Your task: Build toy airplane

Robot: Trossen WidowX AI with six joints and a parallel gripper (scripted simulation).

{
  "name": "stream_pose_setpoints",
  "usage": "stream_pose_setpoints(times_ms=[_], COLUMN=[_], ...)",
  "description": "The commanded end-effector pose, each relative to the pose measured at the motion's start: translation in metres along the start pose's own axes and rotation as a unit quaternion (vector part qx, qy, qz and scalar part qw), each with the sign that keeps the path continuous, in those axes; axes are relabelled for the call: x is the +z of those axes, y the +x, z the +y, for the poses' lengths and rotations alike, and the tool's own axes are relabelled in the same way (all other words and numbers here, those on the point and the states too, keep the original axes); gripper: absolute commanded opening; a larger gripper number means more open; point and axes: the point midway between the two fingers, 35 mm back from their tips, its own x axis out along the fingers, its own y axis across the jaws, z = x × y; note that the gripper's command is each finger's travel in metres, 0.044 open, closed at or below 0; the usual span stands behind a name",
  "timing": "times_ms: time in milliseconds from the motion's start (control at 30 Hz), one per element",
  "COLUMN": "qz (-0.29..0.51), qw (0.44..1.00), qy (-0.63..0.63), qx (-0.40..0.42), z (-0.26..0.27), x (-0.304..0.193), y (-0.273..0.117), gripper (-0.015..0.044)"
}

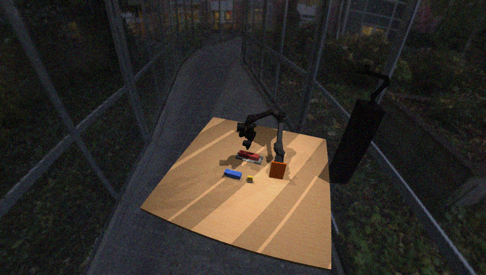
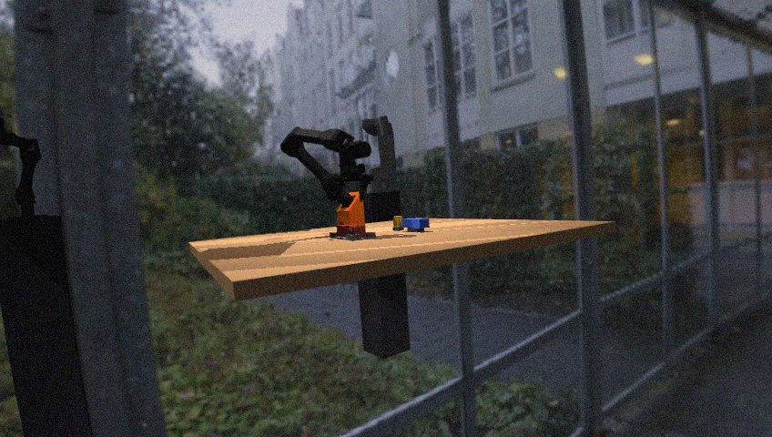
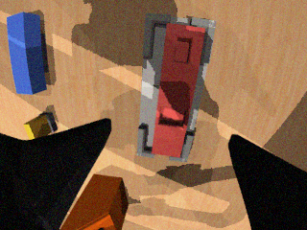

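The red fuselage (image 1: 249, 155) (image 2: 350, 229) (image 3: 179, 72) lies lengthwise in the grey jig (image 3: 148, 90) and looks flat between its corner walls. Its two top sockets face up, and no part stands in them. The blue wing (image 1: 232, 173) (image 2: 416, 223) (image 3: 24, 53) lies on the table beside the jig. The small yellow tail fin (image 1: 250, 178) (image 2: 398, 222) (image 3: 35, 126) is near the wing, partly dark in the wrist view. My gripper (image 1: 249, 145) (image 3: 170, 132) is wide open and empty, raised above the fuselage. The wing's tab is not clearly visible.
An orange block (image 1: 277, 170) (image 2: 351, 213) (image 3: 107, 192) stands upright near the arm's base, to the side of the jig. The wooden table (image 1: 211, 207) has shadow stripes across it. A dark pillar (image 1: 357, 142) stands beyond the table's edge.
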Motion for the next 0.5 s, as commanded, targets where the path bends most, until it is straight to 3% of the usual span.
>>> stream_pose_setpoints(times_ms=[0,467], qz=[0.0,-0.002], qw=[1.0,1.0], qy=[-0.011,-0.016], qx=[0.002,0.011], z=[0.008,0.197], x=[0.005,0.054], y=[0.0,0.004], gripper=[0.044,0.044])
